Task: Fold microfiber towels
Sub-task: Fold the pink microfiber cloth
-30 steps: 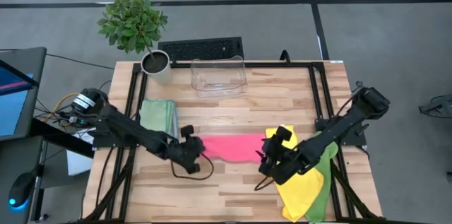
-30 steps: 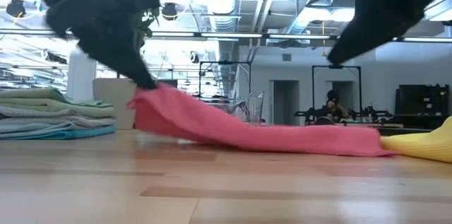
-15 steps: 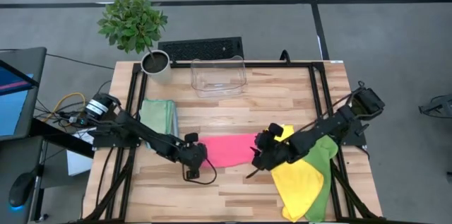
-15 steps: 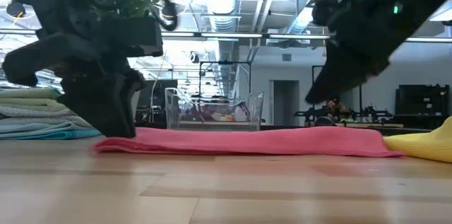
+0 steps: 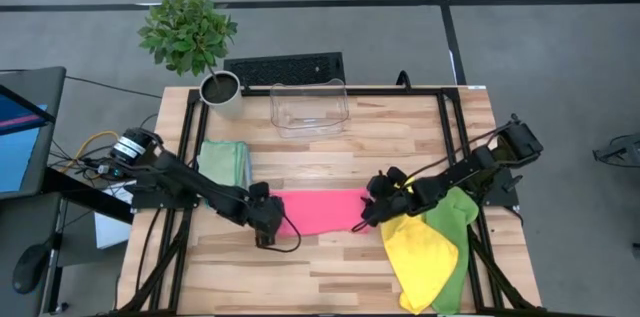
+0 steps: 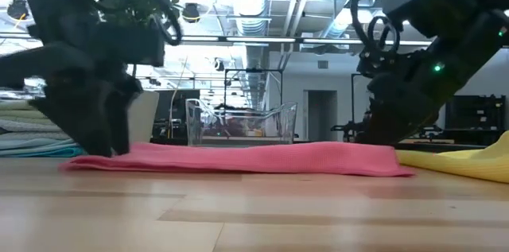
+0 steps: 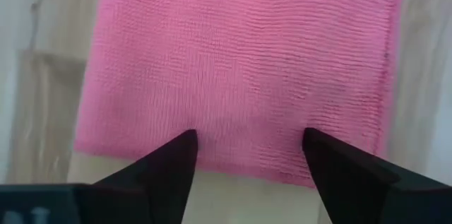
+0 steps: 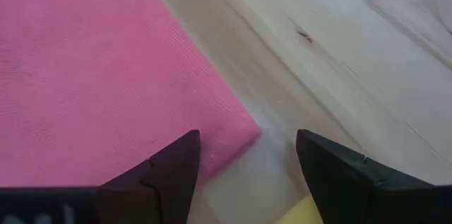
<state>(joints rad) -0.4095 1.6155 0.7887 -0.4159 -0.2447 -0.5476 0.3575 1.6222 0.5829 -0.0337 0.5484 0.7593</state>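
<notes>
At opposite ends of the flat pink towel (image 5: 322,211), left fingers (image 7: 169,164) and right fingers (image 8: 176,160) stand open.

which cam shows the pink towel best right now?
High view: the whole pink towel lies flat between the left gripper and right gripper. Low view shows it only edge-on; each wrist view shows just one end.
</notes>
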